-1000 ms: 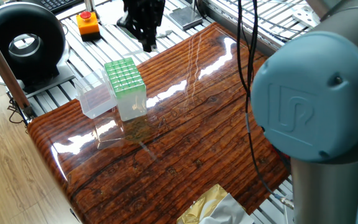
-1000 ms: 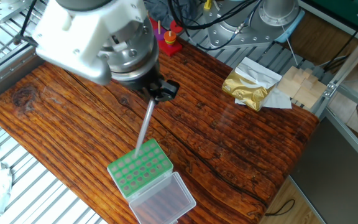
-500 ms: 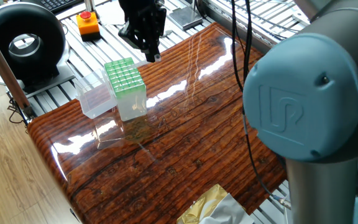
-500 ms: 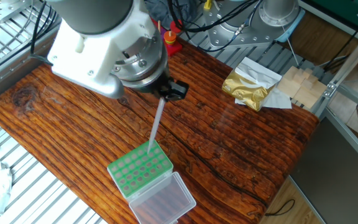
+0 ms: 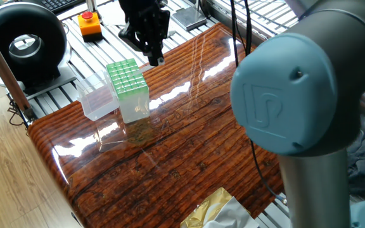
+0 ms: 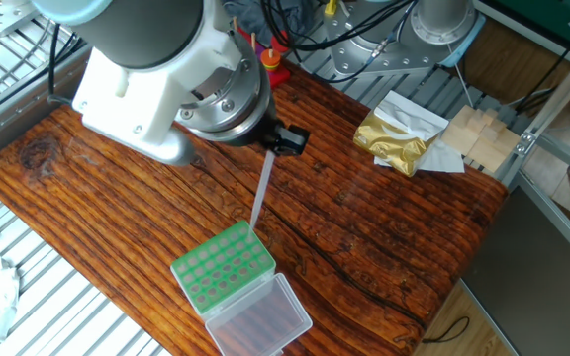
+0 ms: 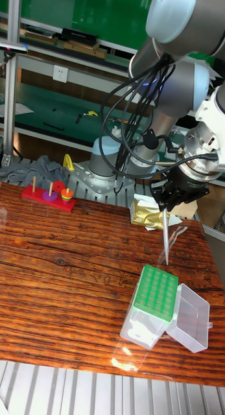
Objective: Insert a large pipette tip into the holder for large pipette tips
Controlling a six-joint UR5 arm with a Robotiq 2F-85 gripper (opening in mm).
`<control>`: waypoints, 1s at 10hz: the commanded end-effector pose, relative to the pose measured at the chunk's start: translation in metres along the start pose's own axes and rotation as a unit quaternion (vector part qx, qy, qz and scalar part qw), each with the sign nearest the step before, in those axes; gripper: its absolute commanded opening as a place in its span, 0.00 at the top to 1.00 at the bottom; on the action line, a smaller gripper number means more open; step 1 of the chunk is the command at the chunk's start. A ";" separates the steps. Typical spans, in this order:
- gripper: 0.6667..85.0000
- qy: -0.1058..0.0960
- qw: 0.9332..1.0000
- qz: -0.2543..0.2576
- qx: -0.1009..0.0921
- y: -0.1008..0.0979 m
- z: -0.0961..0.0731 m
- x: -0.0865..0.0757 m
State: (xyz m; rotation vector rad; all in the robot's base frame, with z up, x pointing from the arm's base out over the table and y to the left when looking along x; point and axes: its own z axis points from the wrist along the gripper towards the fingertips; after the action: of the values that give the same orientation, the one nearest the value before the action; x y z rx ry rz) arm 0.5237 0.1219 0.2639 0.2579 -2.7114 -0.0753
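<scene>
While the claw [image 7: 165, 209] hangs above the desk [image 6: 384, 227], it is clamped on the upper end of the large pipette tip [image 6: 261, 194], which points down and stands slightly tilted. In the other fixed view the tip's point sits just over the far edge of the holder for large pipette tips [image 6: 222, 266], at the corner nearest the arm; whether it touches the green grid cannot be told. In the tall fixed view the point hangs above the holder's back edge with a small gap showing. From one fixed view the claw is dark and seen beyond the holder [image 5: 127, 79], and the tip itself is faint but can be made out there. Holder rests on the wood-grain desk near one edge, green grid top facing up, its clear lid [image 7: 190, 318] swung open and lying alongside. Crumpled gold foil packet [image 6: 396, 140] lies on the desk well apart from the holder. Red peg toy [image 7: 50, 195] sits at the desk's far side in the tall view. Orange button box [image 5: 89, 23] stands off the desk.
</scene>
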 end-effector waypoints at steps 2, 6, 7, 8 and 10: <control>1.00 0.011 1.000 0.003 -0.005 0.001 0.001 0.008; 1.00 0.026 1.000 0.011 0.013 -0.015 0.010 0.020; 1.00 0.033 0.999 0.012 0.007 -0.013 0.011 0.023; 1.00 0.033 0.999 0.012 0.007 -0.013 0.012 0.024; 1.00 0.040 0.999 0.015 -0.013 -0.004 0.014 0.030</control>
State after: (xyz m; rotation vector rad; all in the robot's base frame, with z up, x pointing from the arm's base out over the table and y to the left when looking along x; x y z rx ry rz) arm 0.5006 0.1061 0.2611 0.2217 -2.6529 -0.0412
